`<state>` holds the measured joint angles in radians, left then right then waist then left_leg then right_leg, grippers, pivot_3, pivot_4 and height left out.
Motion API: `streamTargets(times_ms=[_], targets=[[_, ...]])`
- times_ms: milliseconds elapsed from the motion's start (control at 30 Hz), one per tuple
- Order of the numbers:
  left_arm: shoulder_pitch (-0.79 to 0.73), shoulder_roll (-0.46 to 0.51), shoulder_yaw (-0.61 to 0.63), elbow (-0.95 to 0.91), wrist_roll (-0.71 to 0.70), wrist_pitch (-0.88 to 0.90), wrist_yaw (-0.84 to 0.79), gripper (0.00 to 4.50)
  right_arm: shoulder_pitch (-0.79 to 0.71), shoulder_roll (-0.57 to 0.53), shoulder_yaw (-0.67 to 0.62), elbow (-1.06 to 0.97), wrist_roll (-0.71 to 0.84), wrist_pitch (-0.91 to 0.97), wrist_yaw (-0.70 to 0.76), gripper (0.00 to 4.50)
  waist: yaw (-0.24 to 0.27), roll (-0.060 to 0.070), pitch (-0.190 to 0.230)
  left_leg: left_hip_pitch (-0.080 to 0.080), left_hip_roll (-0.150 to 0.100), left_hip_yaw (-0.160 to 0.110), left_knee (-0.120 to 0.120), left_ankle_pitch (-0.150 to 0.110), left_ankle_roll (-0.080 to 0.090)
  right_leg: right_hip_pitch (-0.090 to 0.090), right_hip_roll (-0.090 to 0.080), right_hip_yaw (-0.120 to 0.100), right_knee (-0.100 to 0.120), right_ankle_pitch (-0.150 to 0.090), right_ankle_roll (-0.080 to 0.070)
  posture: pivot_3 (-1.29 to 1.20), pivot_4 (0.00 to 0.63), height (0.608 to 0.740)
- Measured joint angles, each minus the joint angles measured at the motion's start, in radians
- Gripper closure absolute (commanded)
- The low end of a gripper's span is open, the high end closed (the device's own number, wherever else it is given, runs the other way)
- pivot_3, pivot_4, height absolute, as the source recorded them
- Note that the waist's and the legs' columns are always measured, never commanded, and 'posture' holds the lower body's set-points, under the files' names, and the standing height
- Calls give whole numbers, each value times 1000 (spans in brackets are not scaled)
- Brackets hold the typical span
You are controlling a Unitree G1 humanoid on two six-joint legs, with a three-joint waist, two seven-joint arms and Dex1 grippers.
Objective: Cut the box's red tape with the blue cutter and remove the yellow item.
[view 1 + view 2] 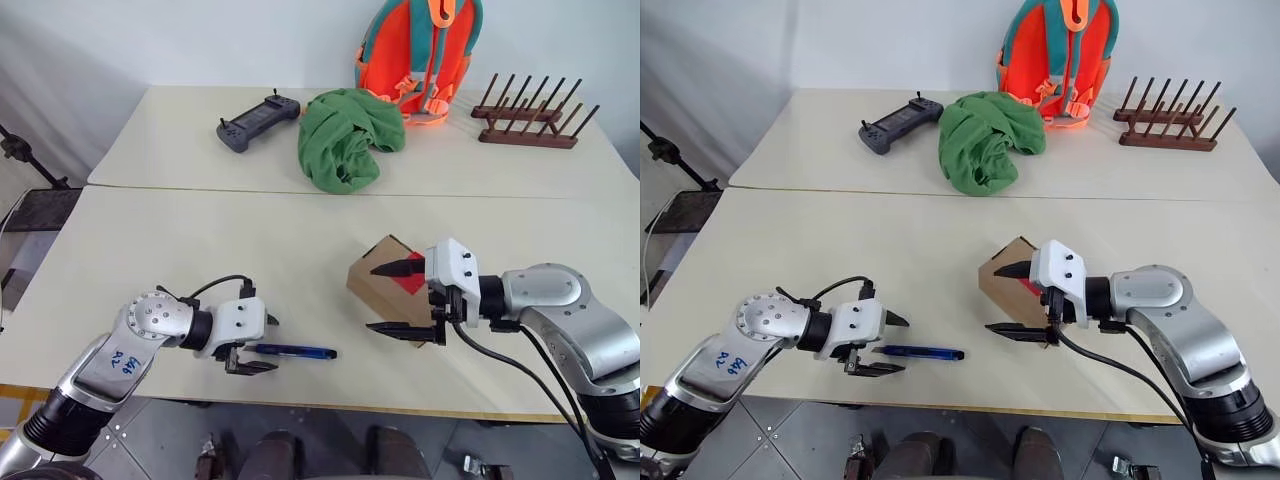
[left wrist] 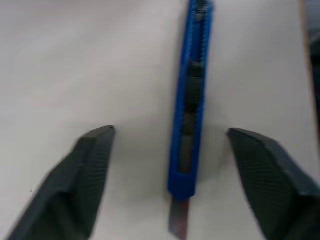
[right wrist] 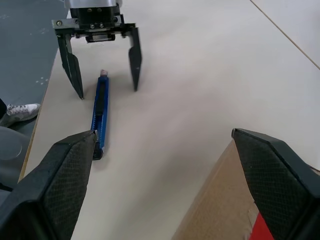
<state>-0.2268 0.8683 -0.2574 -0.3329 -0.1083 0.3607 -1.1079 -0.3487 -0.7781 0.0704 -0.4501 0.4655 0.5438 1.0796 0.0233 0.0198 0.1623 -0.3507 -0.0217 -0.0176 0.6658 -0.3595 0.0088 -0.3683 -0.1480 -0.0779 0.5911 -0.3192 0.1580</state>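
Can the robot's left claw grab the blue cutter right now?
Probably yes. The left claw sits at the blue cutter with its fingers open on either side of the near end, and nothing lies between them.

Bright even indoor light, soft faint shadows, left wrist view blurred close-up

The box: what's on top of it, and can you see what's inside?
On the box lies red tape, partly hidden by the right end effector, which is open. The box's inside is covered, so its contents can't be seen.
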Motion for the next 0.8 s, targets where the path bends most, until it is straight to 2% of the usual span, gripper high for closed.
streamTargets(times_ms=[67,233,333,467,567,800], targets=[[1,5,-3,0,1,-15,-4,1368,1,-1,0,0,0,0,0,0,0,0,0,0,0,0,0,0,0,0,0,0,0,0,0,0,150,740],[20,13,-6,-8,1,-43,-16,2491,6,-7,0,-1,-1,0,-2,0,-1,1,-1,0,0,0,0,0,0,0,0,0,0,0,0,0,150,740],[25,13,-8,-10,1,-46,-15,2491,6,-7,0,-2,-1,0,-2,0,0,1,-1,1,0,0,1,0,0,2,0,0,0,0,0,0,150,740],[34,19,-9,-15,1,-47,-20,3310,8,-7,0,-14,-2,-3,-2,0,-1,2,-1,5,0,0,0,0,0,5,0,0,0,0,0,0,150,740],[38,18,-15,-15,4,-48,-15,3310,8,-7,0,-14,-2,-7,-2,0,0,2,-1,12,1,0,-2,0,0,11,0,0,-2,0,0,0,150,740],[39,19,-15,-16,7,-48,-11,3310,15,-15,0,-15,-3,-18,-2,0,-1,2,-1,14,2,0,-2,-1,0,12,0,2,-2,0,0,0,150,740]])
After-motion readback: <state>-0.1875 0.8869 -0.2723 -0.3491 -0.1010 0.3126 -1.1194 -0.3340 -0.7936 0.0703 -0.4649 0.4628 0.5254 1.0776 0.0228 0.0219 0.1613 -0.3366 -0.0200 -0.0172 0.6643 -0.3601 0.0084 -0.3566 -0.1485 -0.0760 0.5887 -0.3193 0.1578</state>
